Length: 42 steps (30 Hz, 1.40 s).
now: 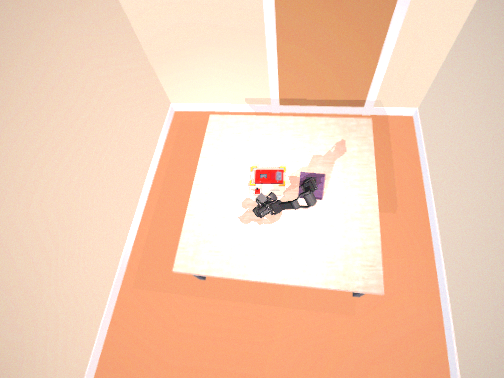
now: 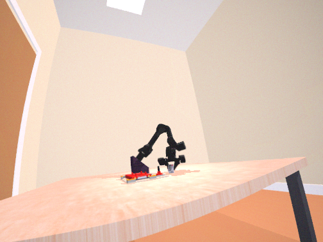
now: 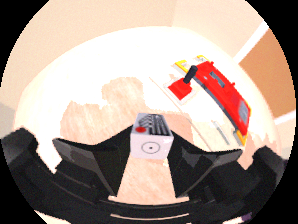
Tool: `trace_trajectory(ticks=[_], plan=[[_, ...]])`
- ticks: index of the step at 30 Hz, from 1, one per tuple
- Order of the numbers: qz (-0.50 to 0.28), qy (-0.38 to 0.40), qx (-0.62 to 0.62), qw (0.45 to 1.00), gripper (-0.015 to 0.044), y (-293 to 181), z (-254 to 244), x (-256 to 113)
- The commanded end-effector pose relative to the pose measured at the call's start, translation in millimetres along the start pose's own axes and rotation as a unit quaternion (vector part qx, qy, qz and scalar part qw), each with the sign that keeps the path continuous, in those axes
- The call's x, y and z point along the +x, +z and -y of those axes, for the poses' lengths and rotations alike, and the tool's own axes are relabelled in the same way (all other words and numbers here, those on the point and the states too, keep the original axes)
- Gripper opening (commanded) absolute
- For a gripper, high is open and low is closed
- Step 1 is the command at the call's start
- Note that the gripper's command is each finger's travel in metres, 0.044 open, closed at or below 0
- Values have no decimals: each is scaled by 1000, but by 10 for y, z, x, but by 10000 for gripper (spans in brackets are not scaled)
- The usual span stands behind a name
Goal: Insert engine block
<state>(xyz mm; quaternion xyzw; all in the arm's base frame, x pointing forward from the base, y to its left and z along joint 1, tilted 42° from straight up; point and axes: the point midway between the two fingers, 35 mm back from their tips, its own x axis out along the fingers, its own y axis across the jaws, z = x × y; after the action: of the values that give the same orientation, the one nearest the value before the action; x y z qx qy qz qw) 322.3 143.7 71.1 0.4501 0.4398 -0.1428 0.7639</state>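
Observation:
My gripper (image 2: 171,168) (image 3: 151,142) is shut on the engine block (image 2: 171,166) (image 3: 150,148), a light grey box with dark slots and a red dot on top. The exterior view shows the block upright, low over the table; the top view does not show it clearly. The red car body (image 1: 270,170) (image 2: 137,176) (image 3: 230,98) with yellow corners lies flat. In the wrist view it is up and to the right of the block, well apart. A dark recess (image 1: 263,176) (image 3: 217,78) and a grey patch (image 1: 279,176) (image 3: 244,112) show in its top. I cannot make out the rib.
A small red piece (image 1: 257,191) (image 2: 159,173) (image 3: 179,90) with a black upright lever (image 3: 190,74) stands between the block and the car body. A thin grey bar (image 3: 220,131) lies beside the body. The arm's purple base (image 1: 304,193) (image 2: 139,165) stands near the car body.

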Motion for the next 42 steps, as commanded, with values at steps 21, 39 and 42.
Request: trace_trajectory(ticks=[21,39,42], plan=[[9,0,3,1000,394,-9,-1,48],[3,-2,3,1000,440,-26,-11,-343],[3,-2,3,1000,440,-29,-11,-402]])
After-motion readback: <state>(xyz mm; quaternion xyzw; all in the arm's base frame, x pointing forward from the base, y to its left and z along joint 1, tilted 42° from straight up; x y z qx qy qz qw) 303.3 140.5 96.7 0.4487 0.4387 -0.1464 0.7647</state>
